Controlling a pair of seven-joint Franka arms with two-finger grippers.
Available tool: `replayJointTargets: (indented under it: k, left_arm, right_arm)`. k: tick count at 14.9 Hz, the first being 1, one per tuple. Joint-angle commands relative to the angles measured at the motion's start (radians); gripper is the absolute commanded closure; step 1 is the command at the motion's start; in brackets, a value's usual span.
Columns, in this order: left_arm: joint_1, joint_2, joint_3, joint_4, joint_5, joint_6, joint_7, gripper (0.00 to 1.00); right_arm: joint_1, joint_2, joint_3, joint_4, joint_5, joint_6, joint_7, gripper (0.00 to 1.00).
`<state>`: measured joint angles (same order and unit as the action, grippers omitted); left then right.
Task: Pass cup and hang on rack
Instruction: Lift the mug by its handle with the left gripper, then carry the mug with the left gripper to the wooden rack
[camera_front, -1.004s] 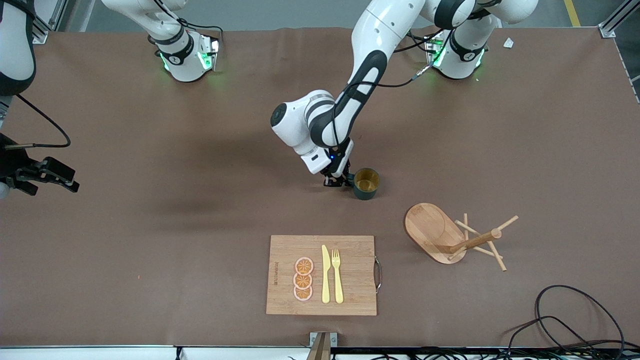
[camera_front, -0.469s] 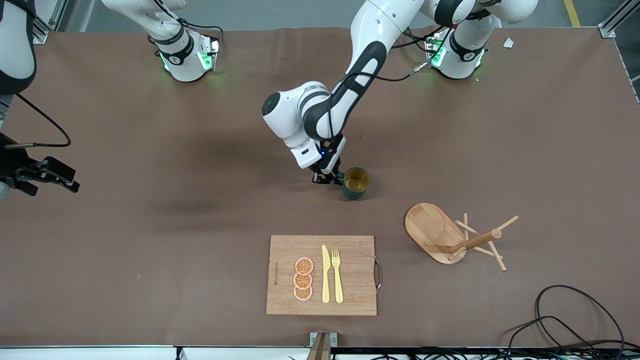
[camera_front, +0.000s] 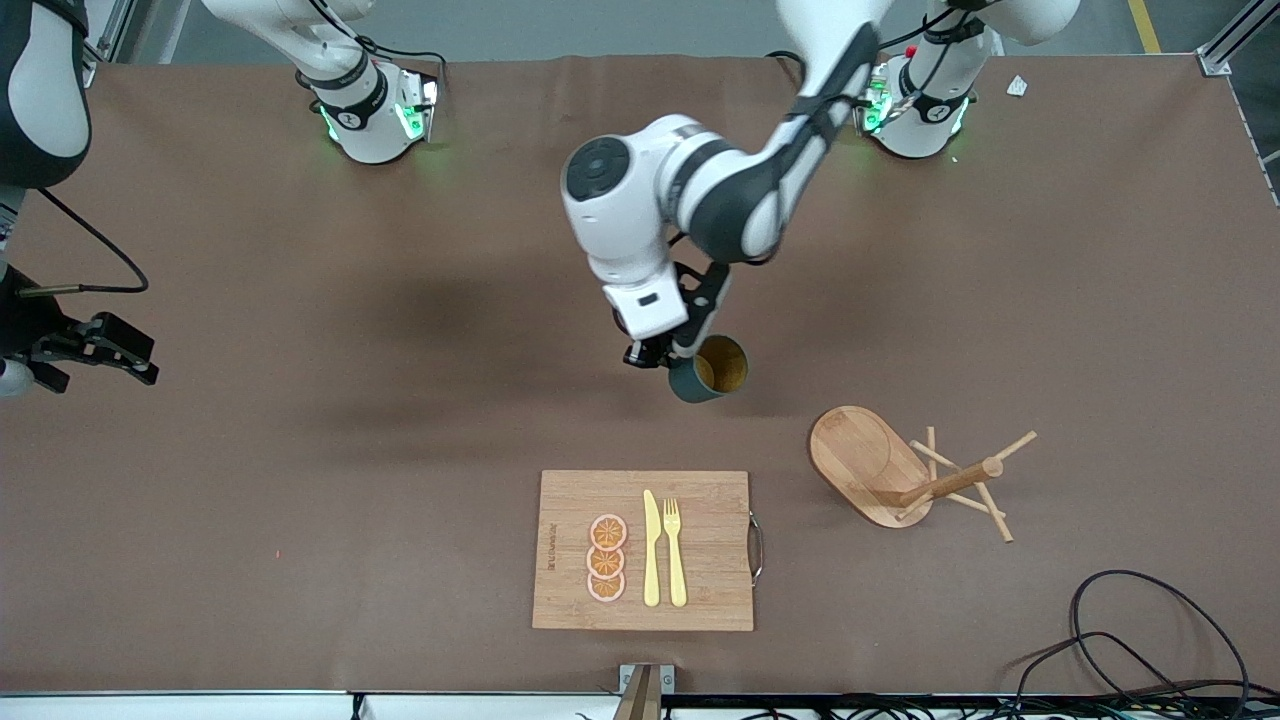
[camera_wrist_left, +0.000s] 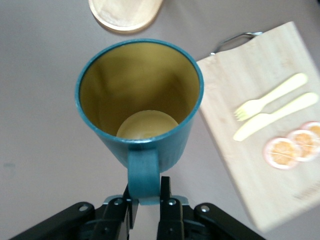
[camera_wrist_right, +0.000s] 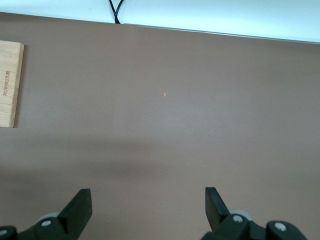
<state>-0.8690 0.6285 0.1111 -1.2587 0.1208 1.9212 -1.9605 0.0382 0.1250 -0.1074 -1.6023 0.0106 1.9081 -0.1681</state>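
The dark teal cup (camera_front: 712, 368) hangs tilted in the air over the middle of the table, its tan inside turned toward the front camera. My left gripper (camera_front: 668, 357) is shut on its handle (camera_wrist_left: 144, 172). In the left wrist view the cup (camera_wrist_left: 140, 95) fills the middle, with the gripper (camera_wrist_left: 146, 200) pinching the handle. The wooden rack (camera_front: 872, 462) stands nearer the front camera than the cup, toward the left arm's end; its post and pegs (camera_front: 965, 478) slant off its oval base. My right gripper (camera_front: 95, 348) waits open at the right arm's end, seen open over bare table (camera_wrist_right: 147, 205).
A bamboo cutting board (camera_front: 645, 550) with a yellow knife (camera_front: 651, 550), a fork (camera_front: 674, 550) and orange slices (camera_front: 606, 560) lies near the front edge. Its metal handle (camera_front: 757, 548) faces the rack. Black cables (camera_front: 1150, 640) coil at the front corner.
My left arm has lifted the cup off the table and turned its wrist, tilting the cup's mouth toward the front camera. The right arm has barely moved.
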Motion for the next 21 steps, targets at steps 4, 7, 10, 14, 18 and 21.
replayJointTargets:
  k: [4,7,10,14,18,21]
  left_arm:
    - [0.175,-0.147,-0.007,-0.037,-0.361,0.028,0.288,1.0]
    - [0.281,-0.182,-0.007,-0.039,-0.563,0.025,0.432,1.0]
    - [0.372,-0.187,-0.007,-0.042,-0.688,-0.004,0.515,1.0]
    - [0.456,-0.168,-0.005,-0.051,-0.849,-0.039,0.669,1.0]
    - [0.576,-0.122,-0.007,-0.053,-0.99,-0.149,0.765,1.0]
    - [0.619,-0.109,-0.005,-0.054,-1.01,-0.243,0.888,1.0]
  right_arm:
    - [0.006,0.004,0.0,0.073,-0.035,-0.014,-0.002,0.0]
    - [0.003,0.047,0.0,0.169,-0.031,-0.168,0.001,0.0]
    - [0.014,0.073,0.0,0.232,-0.031,-0.216,0.01,0.0]
    - [0.014,0.064,0.0,0.202,-0.021,-0.241,0.006,0.0]
    - [0.023,0.059,0.003,0.214,-0.005,-0.253,0.01,0.0]
    - [0.034,0.058,0.002,0.22,-0.011,-0.25,-0.002,0.0]
